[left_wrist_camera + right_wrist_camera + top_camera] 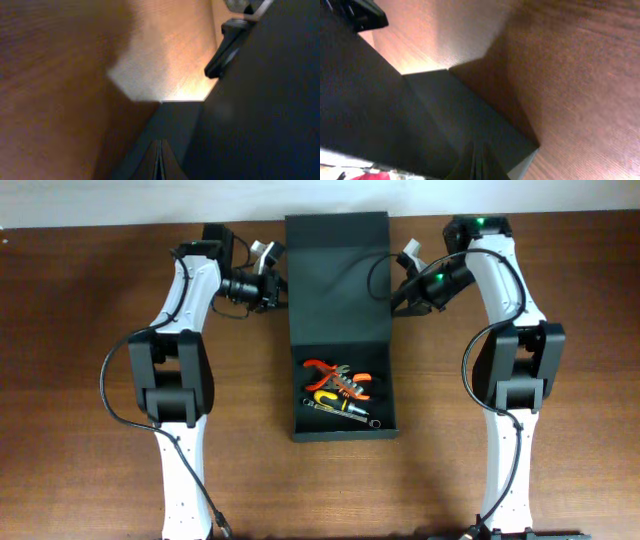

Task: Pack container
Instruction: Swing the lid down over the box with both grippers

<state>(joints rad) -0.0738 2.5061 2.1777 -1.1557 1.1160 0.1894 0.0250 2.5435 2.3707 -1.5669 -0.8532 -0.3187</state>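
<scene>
Left fingers (150, 165) and right fingers (468, 165), each pressed together on a side edge of the open flap lid (336, 275); dark green container (340, 432) mid-worktop (80, 430), holding hand tools (338, 390).

overhead looks straight down; both wrist views hug the container (337, 280).

The container (337, 280), in the middle of the overhead frame, is a very dark green, almost black, matte and without any pattern; in both wrist views it looks flat charcoal. The table (80, 330) is warm brown with fine wood grain, more orange where light falls. In the lower centre, the pliers (322, 367) have orange-red handles, the screwdriver (328, 402) is yellow and black, and the wrench (362, 416) is silver-grey. The left arm (185, 290) and the right arm (503, 278) are white with black joints.
</scene>
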